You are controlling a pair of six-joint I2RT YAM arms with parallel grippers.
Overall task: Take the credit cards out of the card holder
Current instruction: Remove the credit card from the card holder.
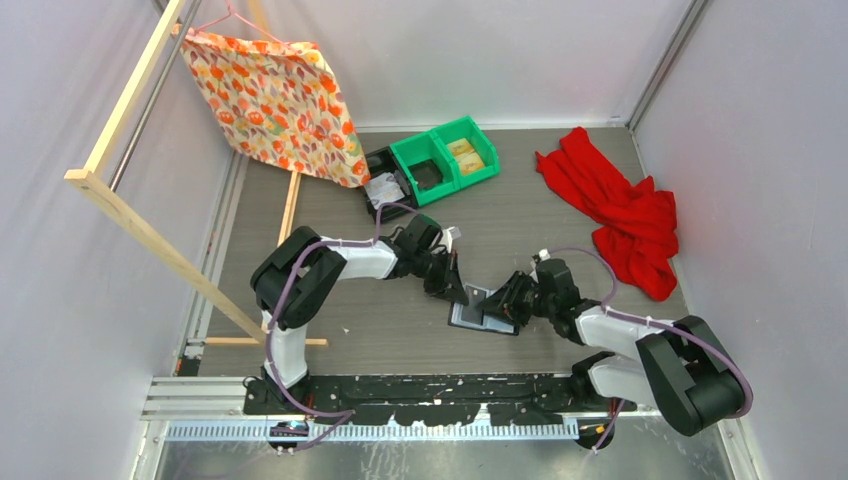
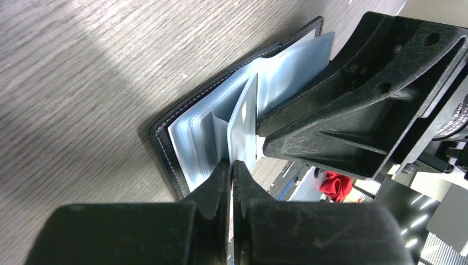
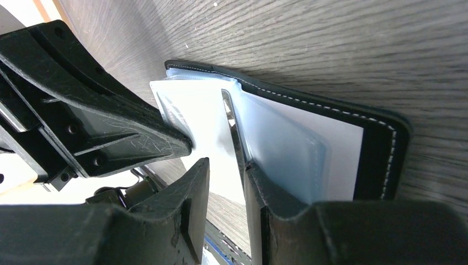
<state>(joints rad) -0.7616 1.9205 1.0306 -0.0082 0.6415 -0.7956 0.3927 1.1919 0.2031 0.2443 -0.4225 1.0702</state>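
Pinching one card [image 2: 244,116] upright, left gripper [image 2: 232,164], so I can slide it free of the card holder [image 2: 164,144]; right gripper [image 3: 226,165], spread, likely bracing the sleeves [image 2: 193,141].

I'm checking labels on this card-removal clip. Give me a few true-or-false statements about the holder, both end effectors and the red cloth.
1. The card holder lies open on the table. True.
2. The left end effector is shut on a thin pale sheet standing up from the holder. True; whether it is a card or a sleeve cannot be told.
3. The right end effector hangs over the red cloth. False: it is at the holder, fingers apart.
4. The red cloth lies in the green bin. False: it lies on the table near the right wall, apart from the bin.
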